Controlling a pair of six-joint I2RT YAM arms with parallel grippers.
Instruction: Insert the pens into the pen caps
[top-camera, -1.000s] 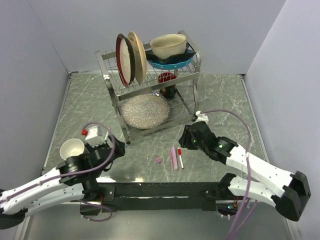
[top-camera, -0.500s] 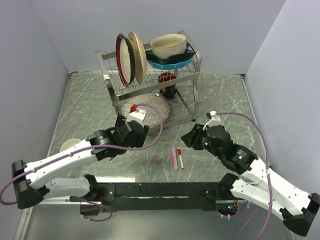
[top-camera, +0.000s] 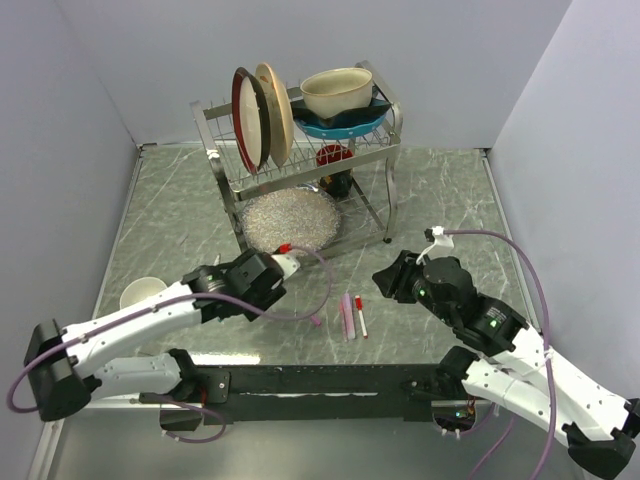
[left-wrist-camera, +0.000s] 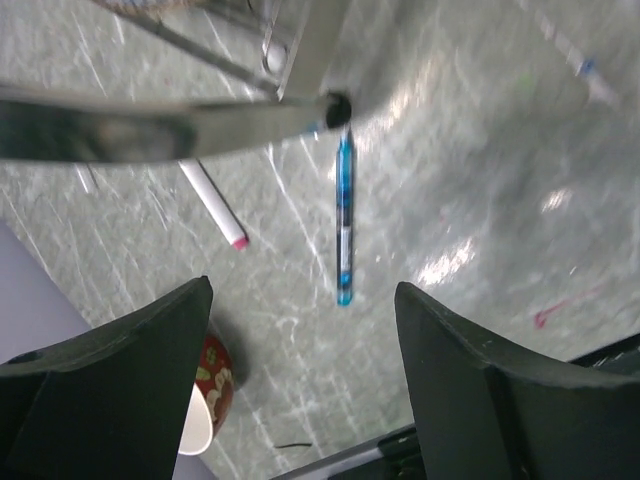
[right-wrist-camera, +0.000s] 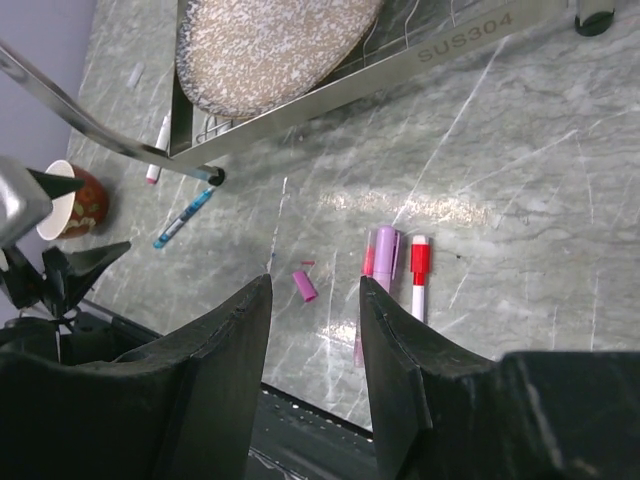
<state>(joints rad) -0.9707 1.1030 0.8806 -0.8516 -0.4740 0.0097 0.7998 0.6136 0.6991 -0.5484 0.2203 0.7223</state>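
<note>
Moved off cup (top-camera: 143, 292) toward rack (left-wrist-camera: 160, 122) foot: left claw (left-wrist-camera: 302, 300) wide, empty, above blue pen (left-wrist-camera: 344, 225). Right claw (right-wrist-camera: 315, 285) half-spread, empty, right of pink cap (right-wrist-camera: 305, 286) near red-tipped pen (right-wrist-camera: 419, 275) on desk (top-camera: 180, 210).

Lone cap (top-camera: 316, 321) left of pens (top-camera: 352, 316), rack (top-camera: 388, 200) behind

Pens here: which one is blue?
The blue pen, by the rack foot. Its neighbour, the white pen, has a pink tip; the pink pen and red-capped pen lie elsewhere.

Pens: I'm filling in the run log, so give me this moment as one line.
left gripper open over blue pen | right gripper open, empty | pink cap lying loose
</note>
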